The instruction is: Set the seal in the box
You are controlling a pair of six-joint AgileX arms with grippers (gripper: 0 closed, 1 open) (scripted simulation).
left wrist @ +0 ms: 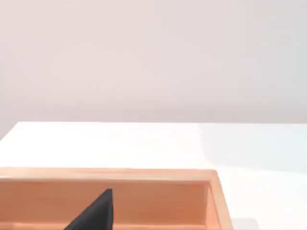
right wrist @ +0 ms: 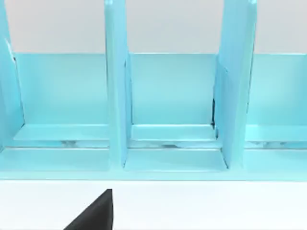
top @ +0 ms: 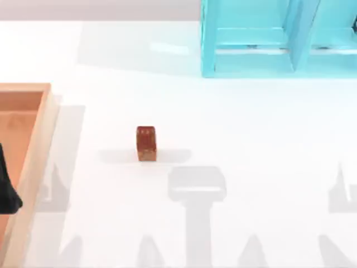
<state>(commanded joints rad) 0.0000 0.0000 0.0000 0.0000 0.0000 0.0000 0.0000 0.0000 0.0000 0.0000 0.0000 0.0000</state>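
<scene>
The seal (top: 146,143) stands upright mid-worktop, well right of the box (top: 39,145). It looks stiff, dense, stone-smooth: grip opposite side faces low. Left claw (top: 8,190) over the box; opening unclear.

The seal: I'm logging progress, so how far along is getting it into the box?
Nothing looks done yet. The seal stands upright on the white table, apart from the box at the left edge. Nothing is in hand: the left arm sits over the box, away from the seal. Reaching, gripping, carrying and setting it inside all remain.
</scene>
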